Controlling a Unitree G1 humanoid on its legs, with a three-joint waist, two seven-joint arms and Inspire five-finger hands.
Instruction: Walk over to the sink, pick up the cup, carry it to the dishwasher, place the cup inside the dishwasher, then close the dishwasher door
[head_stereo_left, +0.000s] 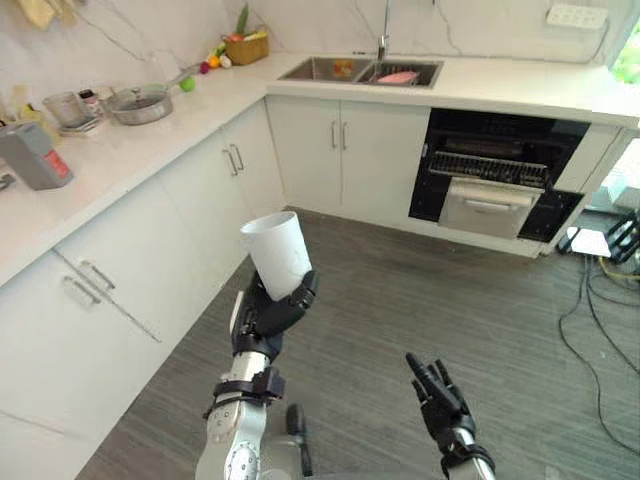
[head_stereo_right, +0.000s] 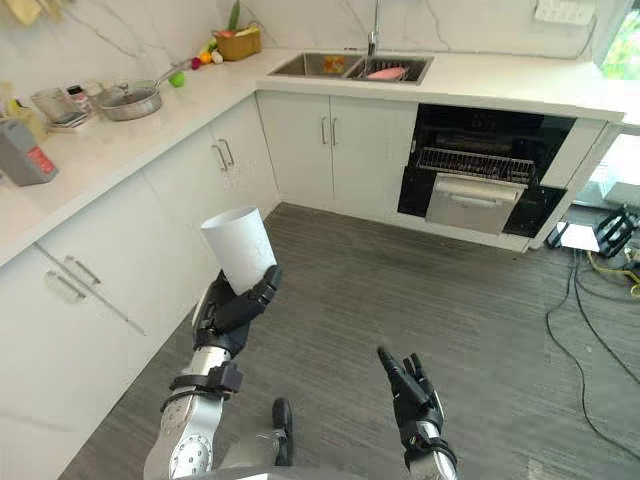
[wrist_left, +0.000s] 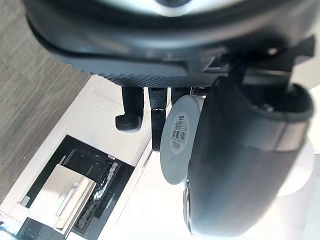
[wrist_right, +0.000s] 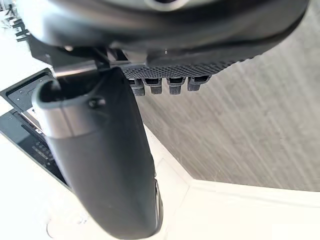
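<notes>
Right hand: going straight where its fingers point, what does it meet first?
No object close by: ahead of the open right hand are the grey plank floor and the white cabinet doors under the steel sink, but depth is unclear, so which of them comes first can't be told.

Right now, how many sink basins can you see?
2: the left basin and the right basin, which holds something pink, side by side in the counter under the faucet.

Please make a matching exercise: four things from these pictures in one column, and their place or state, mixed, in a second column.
1. cup
2. right hand
3. dishwasher
4. pan

A. on the countertop
B. door open, rack showing
C. held by the left hand
D. fingers straight, empty

Pairs: 1-C, 2-D, 3-B, 4-A
</notes>
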